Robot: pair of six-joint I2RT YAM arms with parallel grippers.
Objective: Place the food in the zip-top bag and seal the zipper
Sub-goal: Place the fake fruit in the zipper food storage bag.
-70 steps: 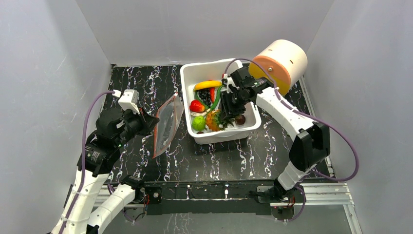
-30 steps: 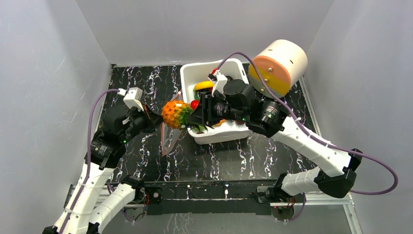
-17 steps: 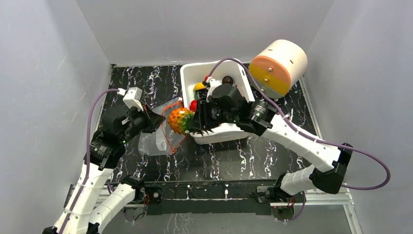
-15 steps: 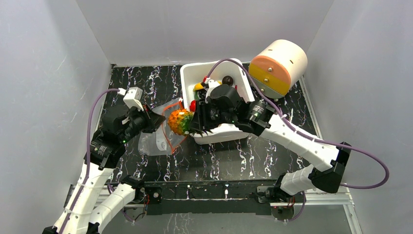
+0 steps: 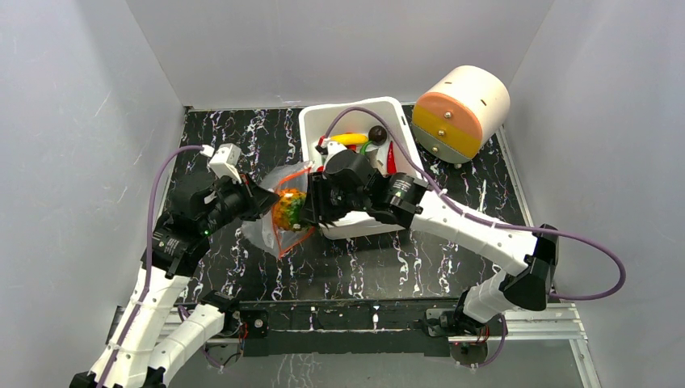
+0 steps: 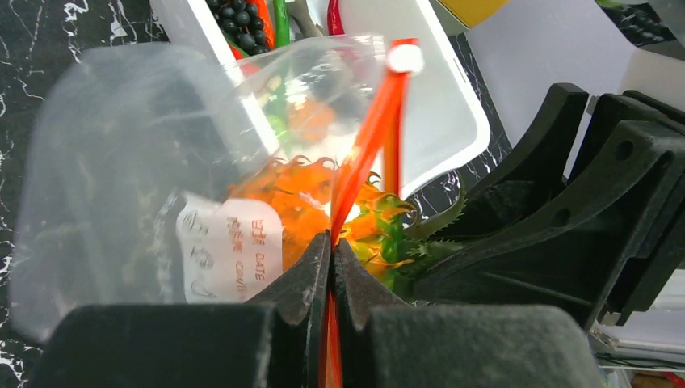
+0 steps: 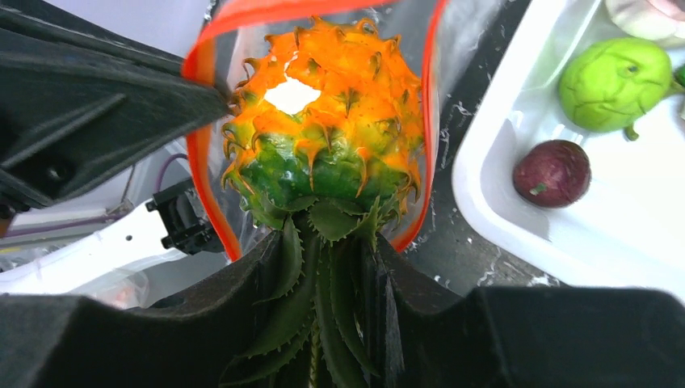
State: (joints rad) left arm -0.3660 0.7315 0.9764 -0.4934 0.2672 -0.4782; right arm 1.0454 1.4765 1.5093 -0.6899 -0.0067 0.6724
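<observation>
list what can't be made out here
- Top view: near half of the white bin, hidden under the right arm.
- Left wrist view: the bag label print, blurred.
- Right wrist view: the pineapple leaf tips, cut off at bottom between the right fingers; the bag's far end, behind the pineapple.

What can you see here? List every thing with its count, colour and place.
pineapple: one, orange and green, in the bag's mouth
zip-top bag: one, clear, left of the bin
zipper: one, red-orange, along the bag's mouth
bin: one, white, back centre
banana, red and green chilies, grapes, green fruit, purple fruit: in the bin
cylinder: one, cream and orange, back right
table: one, black marbled
left fingers: shut on the zipper
right fingers: shut on the pineapple's leaves
</observation>
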